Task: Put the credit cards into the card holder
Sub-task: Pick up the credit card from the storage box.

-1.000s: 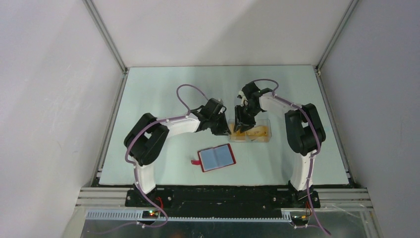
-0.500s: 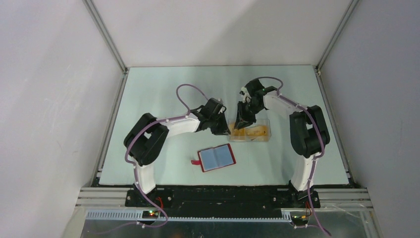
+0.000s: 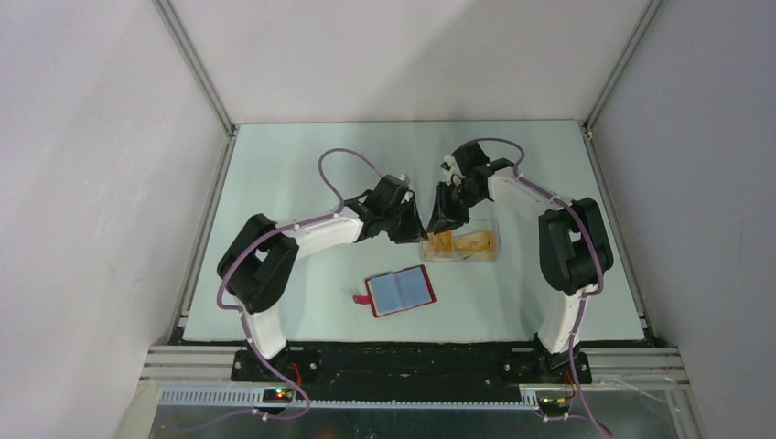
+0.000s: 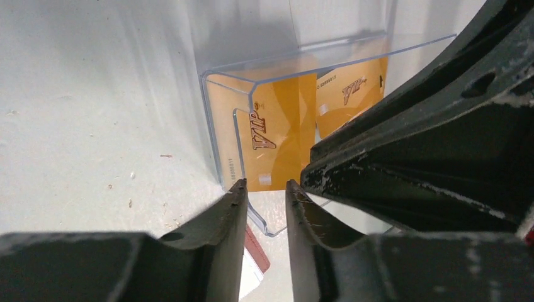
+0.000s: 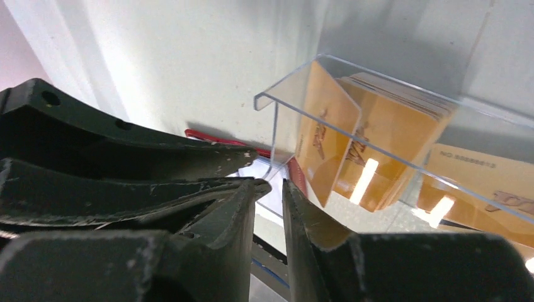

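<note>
Several orange credit cards (image 3: 476,243) lie and lean inside a clear plastic box (image 3: 495,255) at mid-table. In the left wrist view the credit cards (image 4: 277,126) show "VIP" lettering behind the box wall. The card holder (image 3: 400,291), a red wallet, lies open and blue-grey side up, nearer than the box. My left gripper (image 3: 414,227) hovers at the box's left end, jaws slightly open and empty (image 4: 265,184). My right gripper (image 3: 444,219) hangs over the same end, close against the left one. It stands narrowly open with nothing between its fingers (image 5: 269,184).
The two grippers nearly touch: the right one's fingers (image 4: 409,145) fill the right of the left wrist view. A strip of the card holder (image 5: 296,175) shows below the box's corner (image 5: 267,100). Grey walls enclose the pale table (image 3: 302,183).
The left gripper has pulled back and up from the box's left end and its jaws have parted a little. The right gripper has risen out of the box and its jaws have narrowed.
</note>
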`<state>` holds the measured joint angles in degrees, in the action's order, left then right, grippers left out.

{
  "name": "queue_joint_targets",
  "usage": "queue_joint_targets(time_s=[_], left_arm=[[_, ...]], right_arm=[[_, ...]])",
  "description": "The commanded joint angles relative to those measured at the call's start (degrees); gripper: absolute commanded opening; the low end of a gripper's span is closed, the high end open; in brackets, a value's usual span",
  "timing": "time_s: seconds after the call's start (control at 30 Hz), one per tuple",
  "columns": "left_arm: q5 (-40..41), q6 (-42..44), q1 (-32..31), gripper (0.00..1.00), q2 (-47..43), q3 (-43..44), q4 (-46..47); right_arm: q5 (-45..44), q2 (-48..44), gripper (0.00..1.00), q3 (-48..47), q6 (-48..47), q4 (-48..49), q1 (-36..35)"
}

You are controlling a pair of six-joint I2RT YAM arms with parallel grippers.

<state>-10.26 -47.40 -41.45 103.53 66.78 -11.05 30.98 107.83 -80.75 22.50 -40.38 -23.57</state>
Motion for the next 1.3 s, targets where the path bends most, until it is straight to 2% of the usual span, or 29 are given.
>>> queue_joint_targets(time_s=[0.0,0.2,0.4,0.87,0.97,1.13,1.27], left_arm=[[-0.8,1.6,-0.1,0.37,-2.6,1.1,1.1],[-2.6,3.9,-0.5,0.48,-0.1,4.0,0.8],[2.4,5.8,-1.8,0.52,3.5,7.7,-4.6],[7.0,8.2,-4.1,0.58,9.1,14.3,-11.2],[8.6,8.2,-4.4,0.52,9.8,15.4,-12.7],[8.7,8.0,-4.4,0.32,10.7,15.9,-13.3],[8.9,7.7,-4.4,0.22,10.5,15.9,-13.4]], right_arm=[[-2.7,-2.7,0.29,1.2,0.7,0.7,1.0],[-1.6,-3.7,0.31,3.2,0.7,1.2,3.7],[-1.8,-3.0,0.3,4.5,-0.2,0.6,5.8],[-2.5,0.5,0.26,5.7,-1.5,0.6,6.2],[-2.3,1.1,0.25,5.7,-1.5,0.5,6.0],[-2.9,1.3,0.22,5.8,-1.7,0.3,5.8],[-3.2,1.0,0.22,5.9,-1.9,-0.1,5.8]])
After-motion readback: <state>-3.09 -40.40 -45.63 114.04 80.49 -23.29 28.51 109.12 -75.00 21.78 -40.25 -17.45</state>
